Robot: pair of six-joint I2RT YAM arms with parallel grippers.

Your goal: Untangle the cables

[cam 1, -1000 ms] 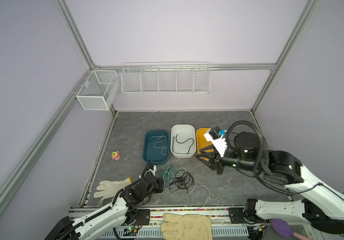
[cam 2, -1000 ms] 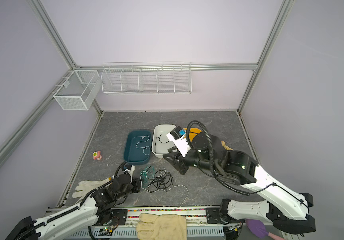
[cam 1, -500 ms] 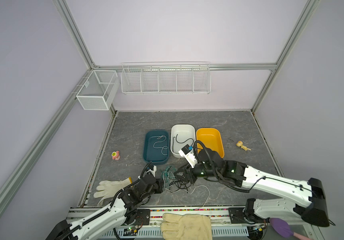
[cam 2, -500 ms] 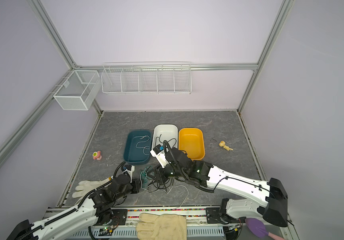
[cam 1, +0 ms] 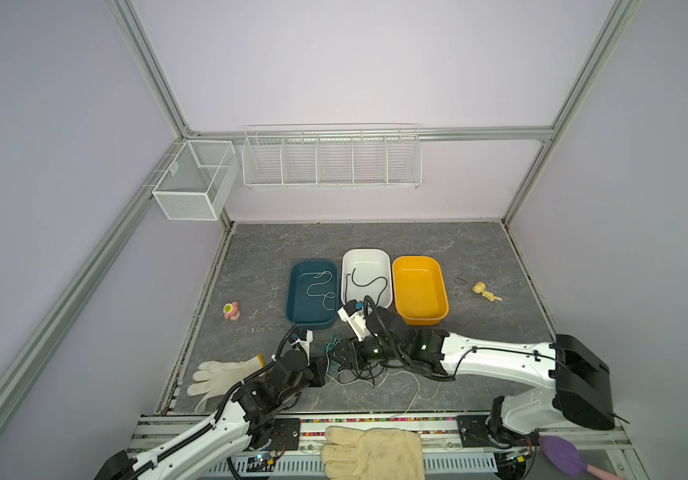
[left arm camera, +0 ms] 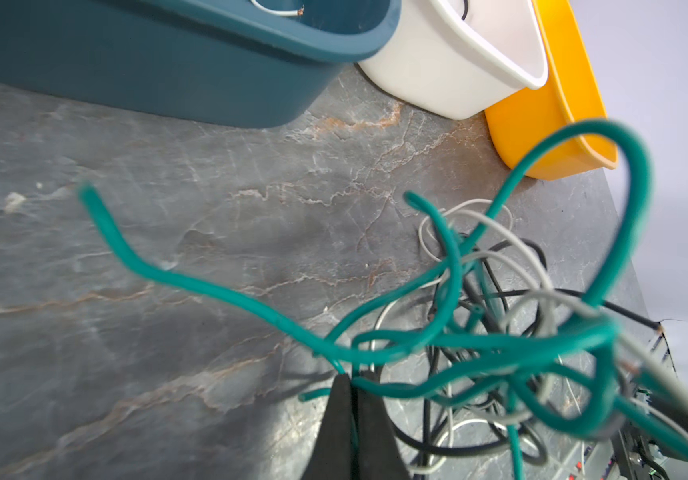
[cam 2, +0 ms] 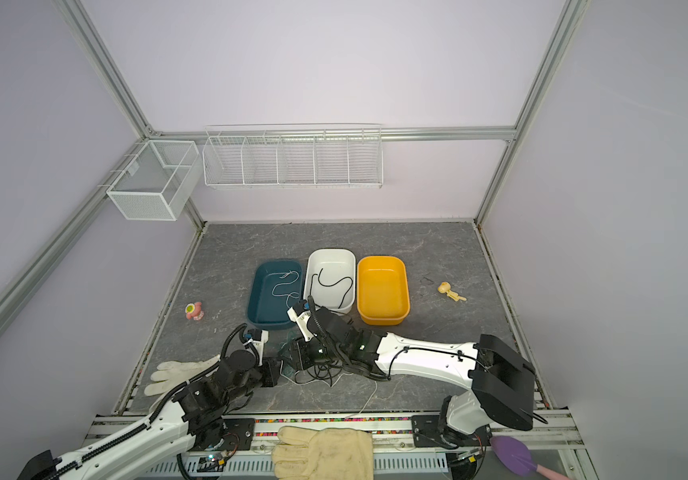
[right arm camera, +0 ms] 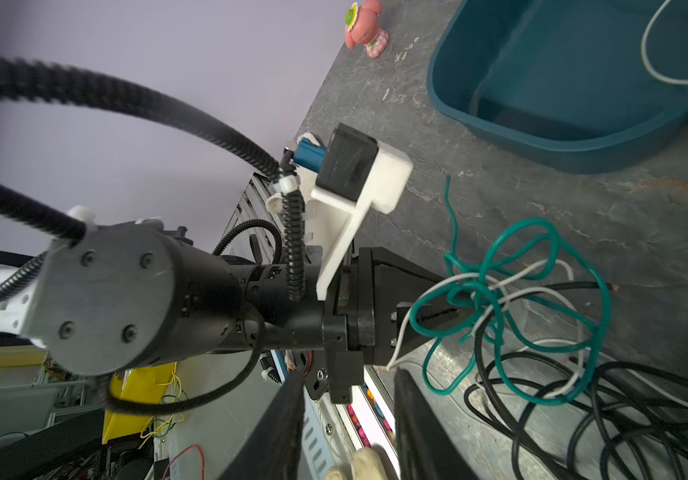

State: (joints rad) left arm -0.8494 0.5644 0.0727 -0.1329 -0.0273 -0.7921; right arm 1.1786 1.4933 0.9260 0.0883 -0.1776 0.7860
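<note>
A: Start at the 6 o'clock edge of the bench (cam 1: 479, 249). What is new there?
B: The right gripper (cam 1: 340, 358). 1 second ago it was up by the yellow tray (cam 1: 417, 258); now it has swung down to the tangle of cables (cam 1: 361, 374), reaching in from 3 o'clock.
A: Is it holding anything?
B: No. In the right wrist view its fingers (right arm camera: 288, 428) stand apart with nothing between them, just short of the tangle.
A: And the left gripper (left arm camera: 352, 378)?
B: It has not moved. It sits at 9 o'clock of the tangle, fingers clenched on the teal cable (left arm camera: 209, 286), whose loops rise off the bench.
A: What does that mean for the job?
B: I judge that 1 arm anchors while the other comes for the next strand. The pulling apart has not begun.
A: What is further out?
B: At 12 o'clock of the tangle there are 3 trays in a row. The teal tray (cam 1: 309, 311) holds 1 white cable (cam 1: 312, 288), the white tray (cam 1: 375, 262) holds 1 black cable (cam 1: 369, 282), and the yellow tray is bare. So 2 cables look sorted, while black, white and teal ones stay knotted
</note>
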